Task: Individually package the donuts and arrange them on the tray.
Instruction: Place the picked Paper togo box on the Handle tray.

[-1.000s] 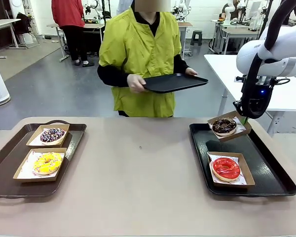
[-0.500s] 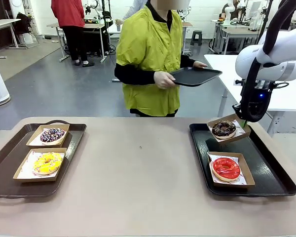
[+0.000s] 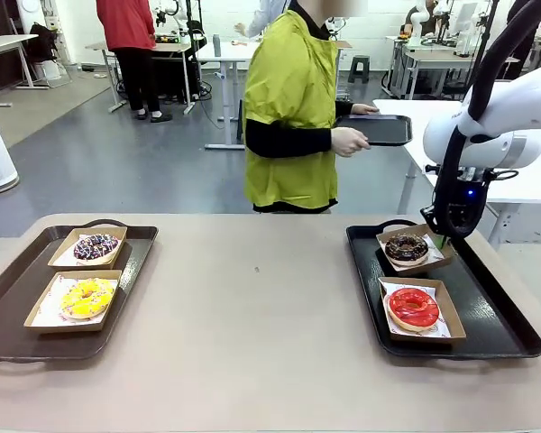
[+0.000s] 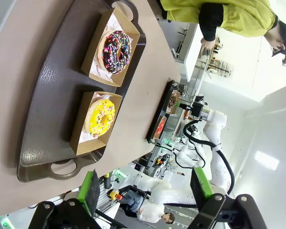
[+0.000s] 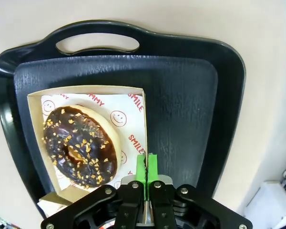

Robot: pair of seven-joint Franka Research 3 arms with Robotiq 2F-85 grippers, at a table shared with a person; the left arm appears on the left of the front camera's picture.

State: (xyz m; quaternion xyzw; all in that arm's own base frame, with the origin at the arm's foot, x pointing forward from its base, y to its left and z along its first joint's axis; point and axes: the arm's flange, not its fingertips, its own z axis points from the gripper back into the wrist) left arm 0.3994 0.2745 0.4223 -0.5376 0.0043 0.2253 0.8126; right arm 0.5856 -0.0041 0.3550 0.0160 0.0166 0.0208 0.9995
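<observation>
Cardboard boxes hold all four donuts on trays; my right tool [image 5: 147,177] pinches the chocolate donut's box [image 5: 93,138], left tool [image 4: 144,189] gapes empty.

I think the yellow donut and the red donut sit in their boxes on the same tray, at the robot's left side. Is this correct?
Not quite. In the front view, the yellow donut shares the left tray with the dark sprinkled donut. The red donut sits in its box on the right tray.
</observation>
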